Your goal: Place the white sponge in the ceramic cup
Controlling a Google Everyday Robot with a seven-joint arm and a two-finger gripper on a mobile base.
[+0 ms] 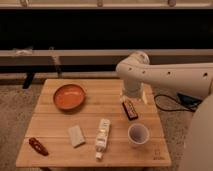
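Observation:
The white sponge (76, 135) lies flat on the wooden table (55, 120), front left of centre. The ceramic cup (138, 134) stands upright at the front right, its inside darker. My gripper (132, 98) hangs from the white arm over the back right part of the table. It is above the far end of a dark bar (131, 110), well apart from the sponge and behind the cup. The sponge and cup are about a hand's width or more apart, with a tube between them.
A long white tube with a printed label (103, 136) lies between sponge and cup. An orange-red bowl (69, 96) sits at the back left. A small reddish-brown object (38, 146) lies at the front left corner. A dark cable (172, 100) trails on the floor to the right.

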